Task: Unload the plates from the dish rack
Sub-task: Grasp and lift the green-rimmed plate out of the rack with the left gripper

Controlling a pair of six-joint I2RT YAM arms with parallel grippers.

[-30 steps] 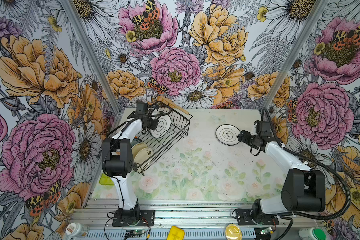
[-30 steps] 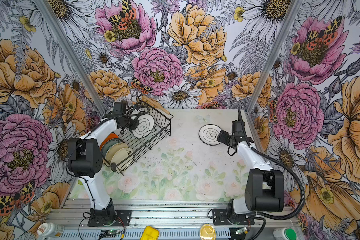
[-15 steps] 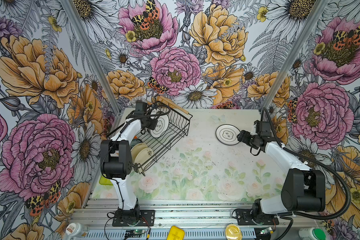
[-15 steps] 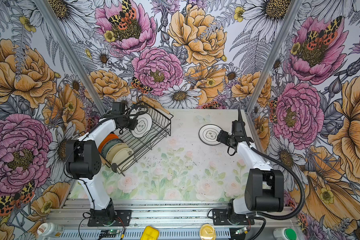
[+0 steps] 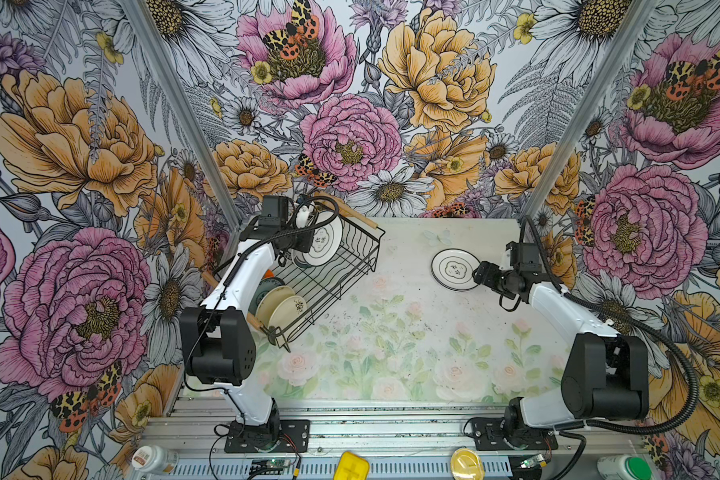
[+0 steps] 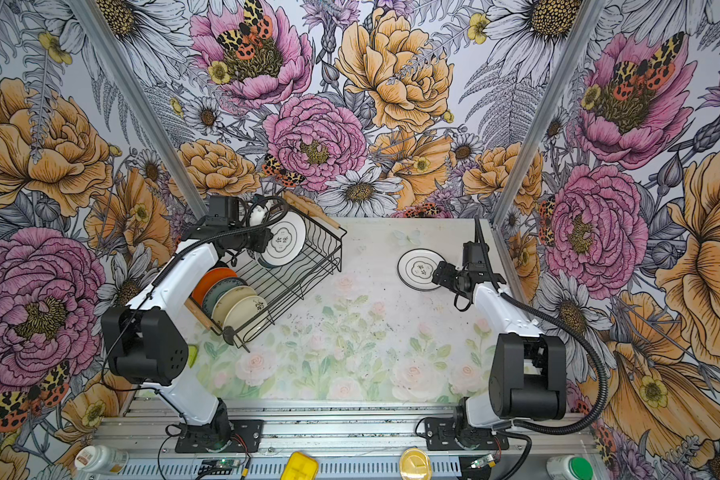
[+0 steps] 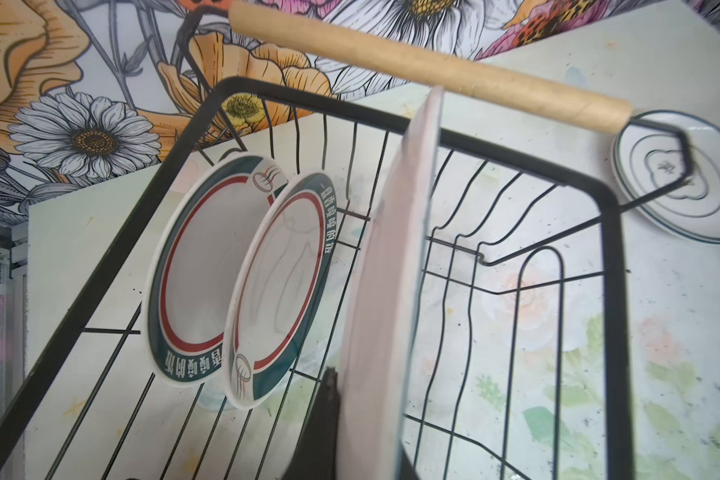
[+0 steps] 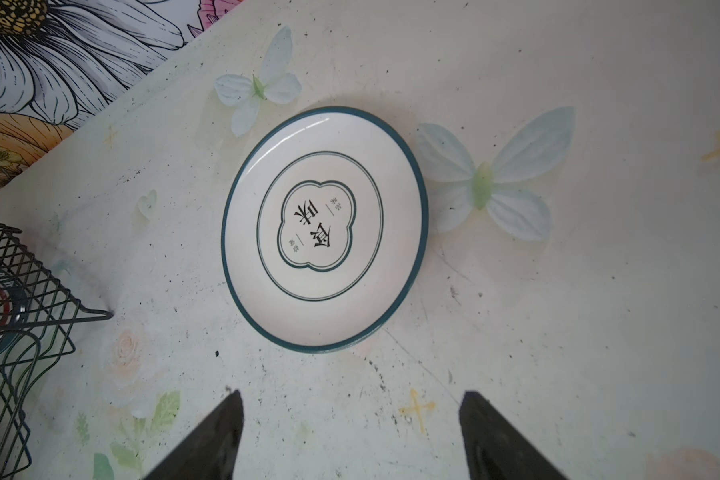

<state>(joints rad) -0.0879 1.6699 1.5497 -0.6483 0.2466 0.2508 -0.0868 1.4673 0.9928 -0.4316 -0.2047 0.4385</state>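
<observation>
Left hand (image 5: pixel 300 246) tight on edge of upright plate (image 5: pixel 324 243) in dish rack (image 5: pixel 374 249); right hand (image 8: pixel 350 401) apart near flat plate (image 8: pixel 325 232).

Left arm (image 5: pixel 246 270) and right arm (image 5: pixel 558 303) are wearing white shells, black joints (ribbed cables trailing), right gripper (image 8: pixel 352 395) black-fingered.

- Both top views: high over the table (image 5: pixel 412 332), from its 6 o'clock edge, facing down toward 12; near-identical.
- Left wrist: close, inside dish rack (image 5: pixel 333 278) at 10 o'clock.
- Right wrist: close, down on flat plate (image 5: pixel 454 269) at 1 o'clock.
- Wrist views share plate, rack.
</observation>
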